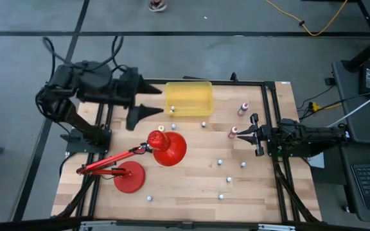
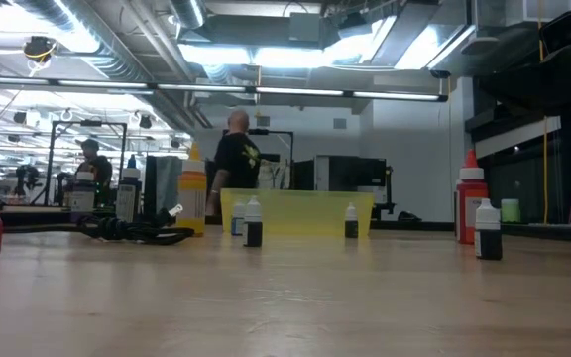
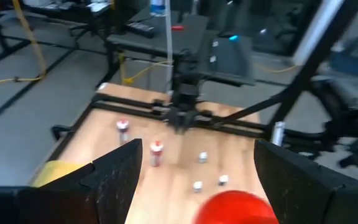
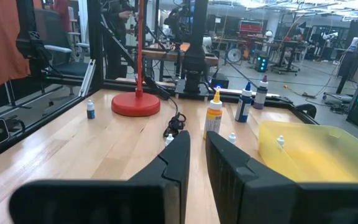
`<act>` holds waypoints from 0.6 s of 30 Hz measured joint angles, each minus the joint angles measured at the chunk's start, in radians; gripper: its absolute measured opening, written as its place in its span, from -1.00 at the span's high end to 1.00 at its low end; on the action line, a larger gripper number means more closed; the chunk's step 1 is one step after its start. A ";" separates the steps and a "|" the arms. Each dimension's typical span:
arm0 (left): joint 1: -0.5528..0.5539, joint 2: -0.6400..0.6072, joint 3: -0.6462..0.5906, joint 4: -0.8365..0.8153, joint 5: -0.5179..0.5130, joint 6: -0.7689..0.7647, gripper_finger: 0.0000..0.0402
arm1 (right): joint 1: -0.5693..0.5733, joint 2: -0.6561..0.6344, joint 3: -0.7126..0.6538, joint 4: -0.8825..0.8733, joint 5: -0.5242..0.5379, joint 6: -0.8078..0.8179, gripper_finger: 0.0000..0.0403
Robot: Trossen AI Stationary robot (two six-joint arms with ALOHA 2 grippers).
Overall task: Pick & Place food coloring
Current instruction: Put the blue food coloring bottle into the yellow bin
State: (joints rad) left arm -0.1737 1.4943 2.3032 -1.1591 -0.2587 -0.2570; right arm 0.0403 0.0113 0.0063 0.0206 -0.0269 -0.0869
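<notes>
Left gripper hangs wide open and empty beside the yellow bin, likely so bottles drop in; right gripper, nearly closed, holds nothing, poised near a red-bodied food coloring bottle; others dot the table

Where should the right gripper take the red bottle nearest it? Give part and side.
Probably its body, just below the cap, approached level from the right: the red bottle stands upright with free space around it, just ahead of the right gripper.
</notes>
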 joint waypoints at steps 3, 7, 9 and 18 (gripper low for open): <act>-0.076 -0.007 0.000 0.026 -0.002 -0.019 -0.50 | 0.000 0.000 0.000 0.000 0.000 0.000 0.72; -0.198 -0.010 0.000 0.064 -0.008 -0.021 -0.50 | 0.000 0.000 0.000 0.000 0.000 0.000 0.72; -0.262 -0.012 0.000 0.067 -0.025 -0.023 -0.49 | 0.000 0.000 0.000 0.000 0.000 0.000 0.72; -0.533 0.019 0.000 0.060 -0.119 -0.092 -0.49 | 0.000 0.000 0.000 0.000 0.000 0.000 0.72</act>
State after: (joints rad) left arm -0.7067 1.5138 2.3032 -1.0991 -0.3779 -0.3494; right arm 0.0405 0.0109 0.0063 0.0207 -0.0269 -0.0868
